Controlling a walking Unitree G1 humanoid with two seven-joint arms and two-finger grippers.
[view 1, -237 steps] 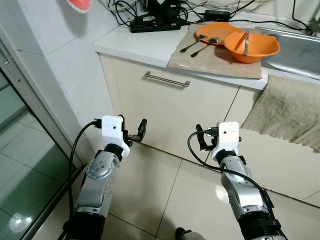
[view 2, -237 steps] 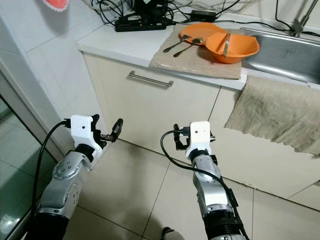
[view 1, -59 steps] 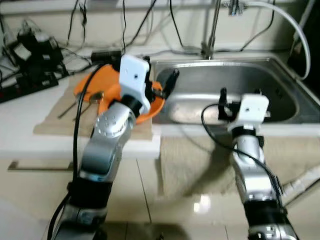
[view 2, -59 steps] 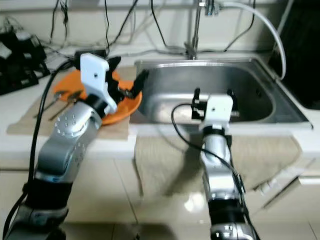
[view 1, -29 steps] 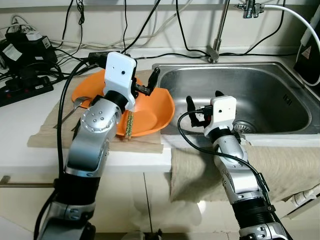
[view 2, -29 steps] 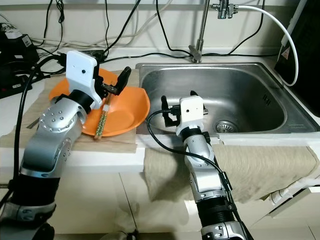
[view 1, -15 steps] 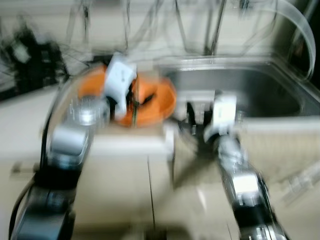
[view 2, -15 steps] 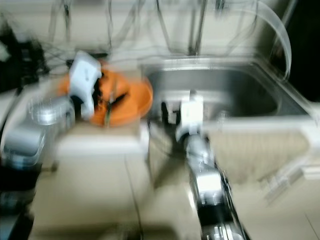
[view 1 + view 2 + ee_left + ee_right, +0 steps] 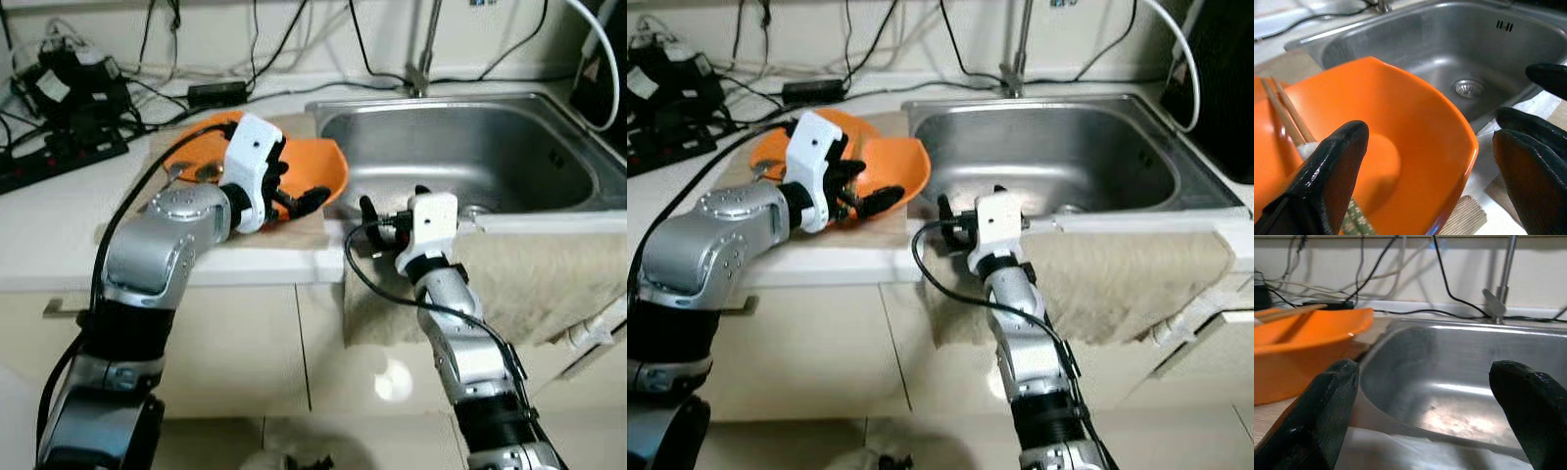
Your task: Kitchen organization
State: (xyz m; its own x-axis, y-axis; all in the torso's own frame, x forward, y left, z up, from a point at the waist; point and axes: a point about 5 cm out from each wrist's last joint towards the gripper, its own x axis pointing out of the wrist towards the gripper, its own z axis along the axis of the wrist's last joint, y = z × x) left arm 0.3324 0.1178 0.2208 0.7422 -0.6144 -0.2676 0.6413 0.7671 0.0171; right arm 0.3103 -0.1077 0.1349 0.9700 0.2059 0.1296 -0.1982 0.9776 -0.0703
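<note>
An orange bowl (image 9: 318, 168) sits on a beige mat (image 9: 299, 232) at the counter's front edge, just left of the sink (image 9: 470, 147). Wooden chopsticks (image 9: 1282, 111) lie inside the bowl (image 9: 1400, 142). An orange plate (image 9: 191, 155) with a spoon lies behind it. My left gripper (image 9: 294, 193) hovers open at the bowl's near rim, its fingers (image 9: 1327, 171) spread wide and holding nothing. My right gripper (image 9: 382, 217) is open in front of the sink's near left corner, level with the counter edge, and faces the bowl's (image 9: 1303, 352) side and the basin (image 9: 1459, 391).
A drain (image 9: 1468, 88) lies in the steel basin, and a tap (image 9: 423, 49) rises behind it. A beige towel (image 9: 529, 284) hangs over the sink's front edge. A power strip and tangled cables (image 9: 69, 108) crowd the back left of the counter. Cabinet doors (image 9: 225, 343) stand below.
The strong motion blur of half a second ago has gone and the view now looks from slightly further back. My left gripper sits lower, at the bowl's near rim, than a second ago.
</note>
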